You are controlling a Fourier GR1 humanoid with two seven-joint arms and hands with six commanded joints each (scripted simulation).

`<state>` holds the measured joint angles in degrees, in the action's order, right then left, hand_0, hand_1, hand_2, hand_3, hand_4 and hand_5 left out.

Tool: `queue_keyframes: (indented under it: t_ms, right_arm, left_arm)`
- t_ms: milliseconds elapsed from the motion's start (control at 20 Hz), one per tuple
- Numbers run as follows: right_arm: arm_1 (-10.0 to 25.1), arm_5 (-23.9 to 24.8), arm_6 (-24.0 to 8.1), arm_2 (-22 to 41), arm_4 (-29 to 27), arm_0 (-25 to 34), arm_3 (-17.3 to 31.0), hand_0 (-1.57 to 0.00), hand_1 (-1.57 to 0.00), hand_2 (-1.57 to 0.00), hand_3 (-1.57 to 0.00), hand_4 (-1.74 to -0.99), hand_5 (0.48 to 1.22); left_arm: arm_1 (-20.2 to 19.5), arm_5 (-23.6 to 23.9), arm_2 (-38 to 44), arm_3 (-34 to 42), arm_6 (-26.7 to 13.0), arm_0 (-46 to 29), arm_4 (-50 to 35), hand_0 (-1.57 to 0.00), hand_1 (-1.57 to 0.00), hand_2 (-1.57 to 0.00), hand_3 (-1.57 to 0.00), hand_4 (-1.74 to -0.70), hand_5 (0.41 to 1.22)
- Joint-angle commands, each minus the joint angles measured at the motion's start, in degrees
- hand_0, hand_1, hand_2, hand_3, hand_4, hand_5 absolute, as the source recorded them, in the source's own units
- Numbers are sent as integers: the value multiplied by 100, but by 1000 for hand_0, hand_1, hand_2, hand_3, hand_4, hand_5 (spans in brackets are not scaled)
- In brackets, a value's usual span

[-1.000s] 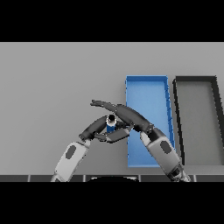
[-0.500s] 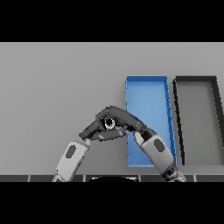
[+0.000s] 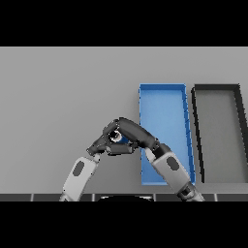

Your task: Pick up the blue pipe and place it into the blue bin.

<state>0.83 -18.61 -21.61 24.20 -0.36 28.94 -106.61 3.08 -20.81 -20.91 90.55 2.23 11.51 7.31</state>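
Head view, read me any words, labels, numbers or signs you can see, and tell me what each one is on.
None can be read: no text shows on the blue bin, the black bin, the grey table, the blue pipe, the left hand or the right hand.

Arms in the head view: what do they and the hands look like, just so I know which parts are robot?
Both arms are white and light grey, with rounded forearm shells, each bearing a dark oval patch. The left arm is the lighter of the two; the right arm has a dark grey segment near the wrist. The left hand and right hand are dark grey to black, with jointed fingers. No cables or lettering show.
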Motion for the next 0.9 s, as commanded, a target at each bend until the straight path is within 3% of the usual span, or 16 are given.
queue_keyframes:
  t_ms: [0,100,200,300,500,550,600,750,850]
  right_arm:
    - [31,-4,22,-7,49,-96,-105,-1555,-1555,-1556,-1542,-1733,1196]
    - [-65,-35,-186,-45,76,-112,-136,-1561,-1561,-1561,-1553,-1736,1205]
    - [-246,-12,-470,-30,211,-123,-147,-1565,-1565,-1565,-1559,-1738,1211]
    - [-258,-130,-576,-88,261,-225,-229,-1567,-1567,-1567,-1563,-1739,1214]
    - [-540,-254,-754,-137,550,-189,-169,-1569,-1569,-1569,-1568,-1740,1218]
    - [-524,-337,-603,-245,538,-219,-115,-1570,-1570,-1570,-1569,-1740,1219]
    - [-595,-399,-615,-235,570,-256,-79,-1570,-1570,-1570,-1569,-1740,1219]
    - [-824,-490,-633,-393,518,-305,-157,-1570,-1570,-1570,-1570,-1741,1220]
    - [-1054,-585,-757,-618,123,-331,-217,-1571,-1571,-1571,-1570,-1741,1220]
  left_arm:
    - [-38,41,-34,62,52,-51,169,-1462,-1342,-1293,-1166,-1599,1221]
    - [-143,-293,19,46,-24,0,141,-935,-858,-827,-746,-1372,1221]
    - [-166,-511,76,0,-82,69,312,-598,-549,-529,-477,-1206,1221]
    - [-115,-537,82,11,-244,27,495,-383,-351,-338,-305,-1085,1029]
    - [-74,-550,187,7,-397,30,313,-156,-143,-138,-124,-980,704]
    - [-28,-564,227,41,-673,41,213,-125,-114,-110,-99,-970,647]
    - [-6,-559,193,95,-763,-76,197,-100,-91,-88,-79,-969,603]
    - [-64,-459,169,-23,-458,-66,382,-50,-46,-45,-40,-947,513]
    - [-109,-486,194,23,-525,-61,351,-32,-29,-28,-25,-928,484]
